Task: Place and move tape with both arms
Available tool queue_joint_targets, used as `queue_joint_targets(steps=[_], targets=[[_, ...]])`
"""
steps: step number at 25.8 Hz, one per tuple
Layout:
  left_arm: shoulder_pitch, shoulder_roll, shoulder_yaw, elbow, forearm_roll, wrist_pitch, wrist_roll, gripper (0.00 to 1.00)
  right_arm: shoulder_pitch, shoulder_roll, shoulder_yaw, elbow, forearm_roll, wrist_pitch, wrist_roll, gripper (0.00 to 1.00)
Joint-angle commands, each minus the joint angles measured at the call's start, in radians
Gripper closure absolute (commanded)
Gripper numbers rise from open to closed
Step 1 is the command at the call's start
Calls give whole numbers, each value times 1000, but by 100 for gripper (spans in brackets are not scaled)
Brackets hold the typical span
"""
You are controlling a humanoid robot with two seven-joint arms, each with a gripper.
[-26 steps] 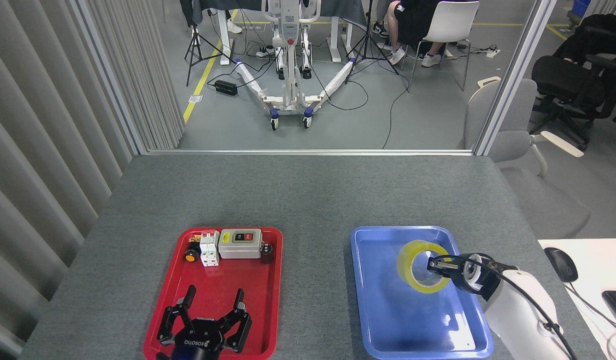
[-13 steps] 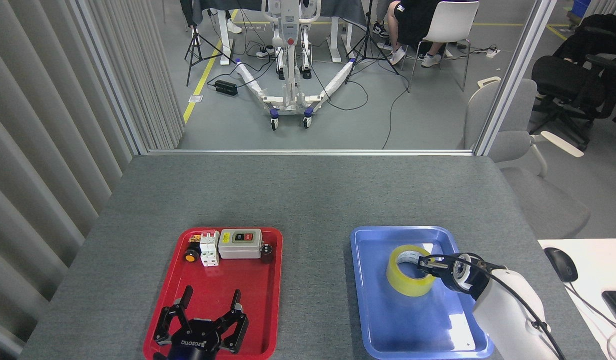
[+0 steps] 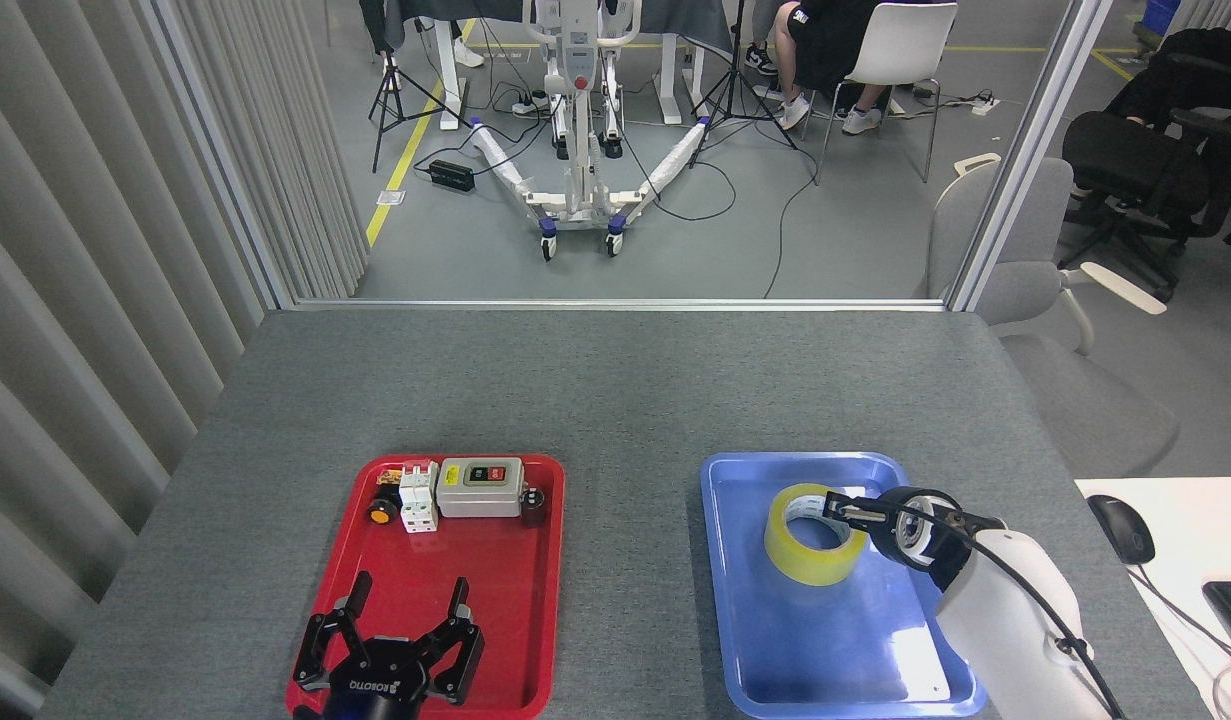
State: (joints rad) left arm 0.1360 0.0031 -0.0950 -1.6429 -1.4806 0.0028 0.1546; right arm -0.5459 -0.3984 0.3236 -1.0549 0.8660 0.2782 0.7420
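The tape (image 3: 811, 548), a yellow translucent roll with a pale printed core, lies flat inside the blue tray (image 3: 735, 620), toward its far end. My right gripper (image 3: 841, 508) reaches in from the right, and its dark fingers pinch the roll's right wall, one of them inside the core. My left gripper (image 3: 408, 592) hovers open over the near end of the red tray (image 3: 515, 620), its black fingers (image 3: 457, 598) spread with nothing between them.
At the red tray's far end sit a grey switch box (image 3: 481, 487), a white breaker (image 3: 418, 497) and a small orange push button (image 3: 380, 513). A white desk with a mouse (image 3: 1121, 527) adjoins the grey table (image 3: 615, 390) on the right.
The right gripper has lowered the tape from a tilted, raised pose to flat in the blue tray and shifted it slightly left. The left gripper has drawn back toward the near edge.
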Motion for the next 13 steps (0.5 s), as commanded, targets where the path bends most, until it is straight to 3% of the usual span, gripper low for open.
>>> queue_joint_targets(steps=[1,4,6,10,13], targets=[[1,0,6,0,0,-1,0,0,61,-5,-47,-106,97,-10,-110,14],[1,0,8,0,2,0,0,0,170,9,-126,-201,271,-57,-256,4],[1,0,9,0,2,-1,0,0,239,39,-196,-234,373,-137,-420,3],[1,0,17,0,3,0,0,0,348,53,-213,-290,439,-252,-768,3],[1,-2,24,2,8,0,0,0,414,50,-213,-317,464,-297,-871,3]])
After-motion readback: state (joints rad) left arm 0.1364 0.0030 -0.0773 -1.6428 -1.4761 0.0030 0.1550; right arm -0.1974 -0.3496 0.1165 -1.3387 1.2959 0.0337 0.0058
